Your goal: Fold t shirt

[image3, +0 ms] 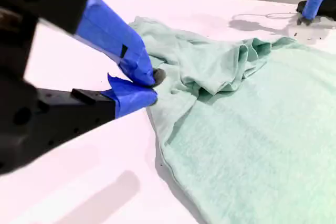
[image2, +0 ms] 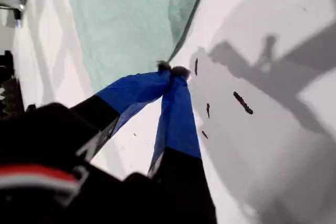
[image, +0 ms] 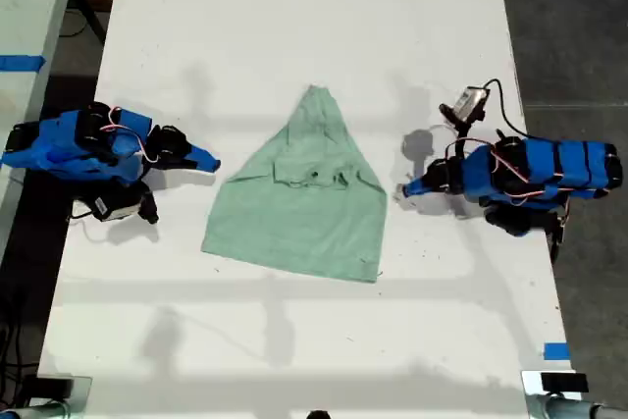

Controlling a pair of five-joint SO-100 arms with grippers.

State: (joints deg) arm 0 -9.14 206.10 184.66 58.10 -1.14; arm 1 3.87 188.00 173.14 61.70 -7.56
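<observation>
Blue-taped grippers sit above the white bench in the exterior view, one on each side of the t shirt. The pale green shirt lies flat and wrinkled at the bench's middle, with its narrow end toward the far edge and its wide hem toward the near edge. My first gripper points at the shirt from the exterior view's right and stops just beside its edge. My second gripper points in from the exterior view's left, near the shirt but apart from it

First wrist view: my first gripper has its tips pressed together on nothing, over bare bench just short of the t shirt. A few dark marks dot the bench beside it

Second wrist view: my second gripper has its tips drawn together, empty, by the edge of the t shirt; whether it touches the cloth I cannot tell. A folded bunch crosses the shirt
</observation>
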